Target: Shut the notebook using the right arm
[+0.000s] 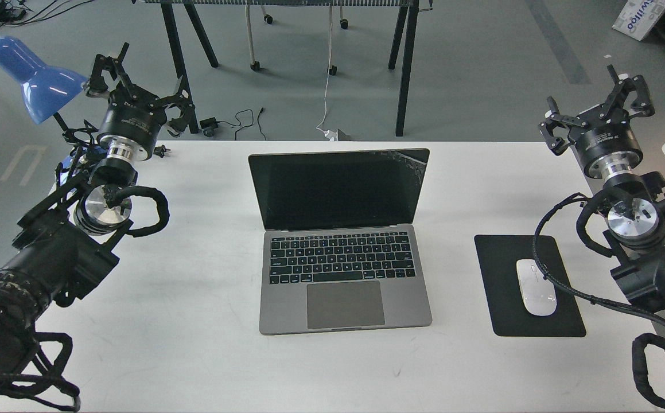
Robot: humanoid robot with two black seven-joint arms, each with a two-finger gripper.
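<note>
Right gripper [596,112]: raised at the far right edge of the table [194,321], fingers spread wide apart, nothing between them. It sits at the end of the right arm [642,229], which enters from the lower right with a silver wrist ring and a black braided cable looping down across the table edge.

Just left of and nearer than the gripper: a black mouse pad [501,310] lying flat, with a white mouse [536,287] resting on it. The cable passes over the pad's right side.

Notebook [343,241]: centre of the table, well apart from the right gripper, to its left and nearer the camera. Lid is open, tilted back, screen black; keyboard and grey trackpad face up. Mouse pad lies between notebook and right arm.

Left gripper [137,77]: raised at the far left table edge, fingers also spread, holding nothing. A blue desk lamp [34,80] stands just beside it.
</note>
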